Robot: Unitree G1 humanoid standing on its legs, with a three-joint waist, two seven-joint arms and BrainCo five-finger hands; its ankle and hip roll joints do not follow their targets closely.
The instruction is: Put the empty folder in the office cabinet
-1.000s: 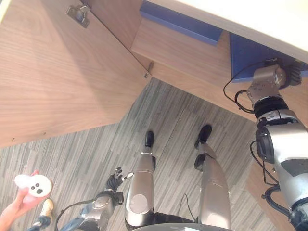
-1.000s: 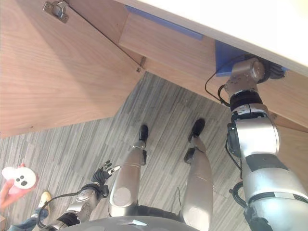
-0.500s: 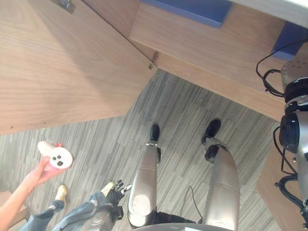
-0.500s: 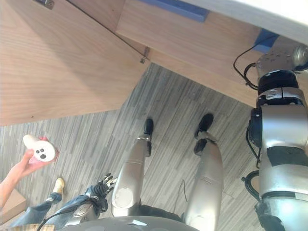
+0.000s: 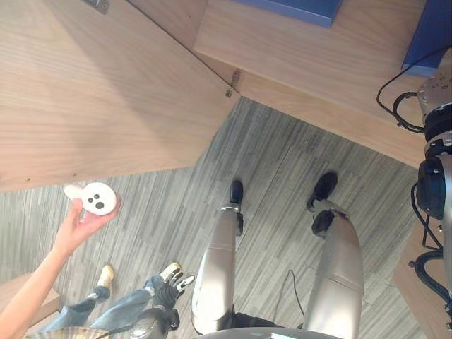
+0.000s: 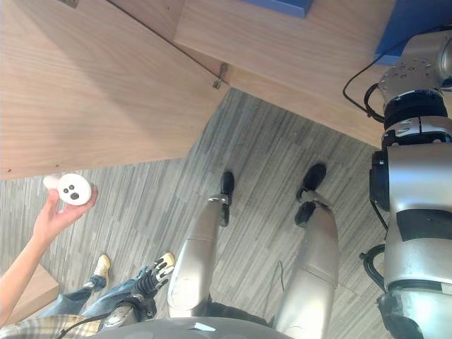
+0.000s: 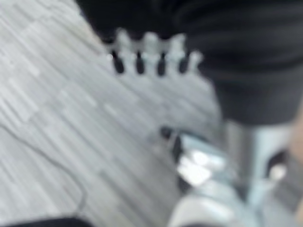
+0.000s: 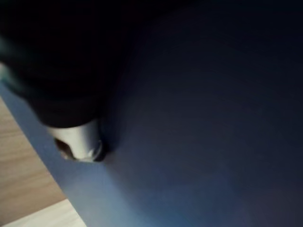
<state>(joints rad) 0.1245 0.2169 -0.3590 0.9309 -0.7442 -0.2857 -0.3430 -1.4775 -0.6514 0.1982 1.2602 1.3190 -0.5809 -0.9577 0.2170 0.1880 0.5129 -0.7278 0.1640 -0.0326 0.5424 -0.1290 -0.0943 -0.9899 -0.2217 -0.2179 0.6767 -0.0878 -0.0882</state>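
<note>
Right hand point(image 8: 75, 142) against the blue folder point(image 8: 199, 118), grip unclear; left hand point(image 5: 169, 281) loose-fingered beside thigh.

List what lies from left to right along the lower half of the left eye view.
Person's raised hand holding a white round controller → tan shoe → left robot hand.

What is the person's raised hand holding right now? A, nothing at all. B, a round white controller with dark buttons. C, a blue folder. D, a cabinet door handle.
B: the person's hand cups a round white controller with dark buttons, above the grey floor.
</note>
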